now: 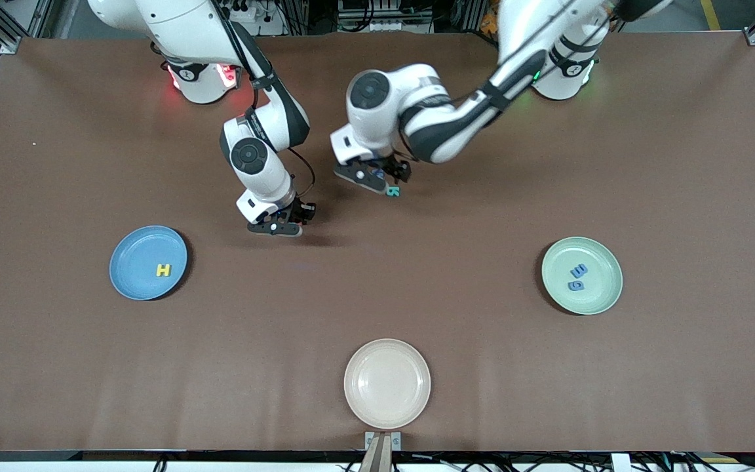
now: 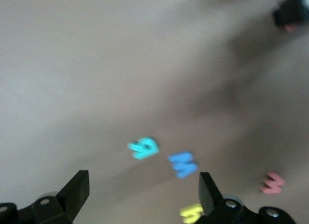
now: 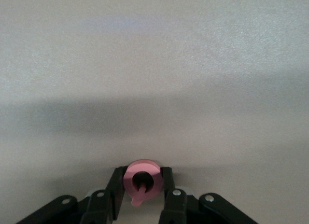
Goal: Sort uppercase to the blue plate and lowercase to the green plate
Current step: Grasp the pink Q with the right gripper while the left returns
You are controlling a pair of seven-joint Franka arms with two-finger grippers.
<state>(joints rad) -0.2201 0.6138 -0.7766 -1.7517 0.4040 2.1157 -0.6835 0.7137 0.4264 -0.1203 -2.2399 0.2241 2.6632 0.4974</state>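
Note:
My right gripper [image 1: 284, 225] is shut on the red Q [image 3: 142, 181] and holds it over bare table, between the loose letters and the blue plate [image 1: 130, 274]. The yellow H [image 1: 164, 269] lies in the blue plate. My left gripper [image 1: 381, 178] is open [image 2: 143, 195] and hovers over the loose letters: teal R [image 1: 392, 191] [image 2: 144, 147], blue W [image 2: 183, 163], red w [image 2: 273, 182] and yellow h [image 2: 191, 213]. In the front view only the R shows beside its hand. The green plate [image 1: 603, 292] holds the blue e [image 1: 577, 269] and blue g [image 1: 575, 286].
A beige plate [image 1: 387, 383] sits at the table edge nearest the front camera, in the middle. The right gripper also shows in the left wrist view [image 2: 292, 14], apart from the letters.

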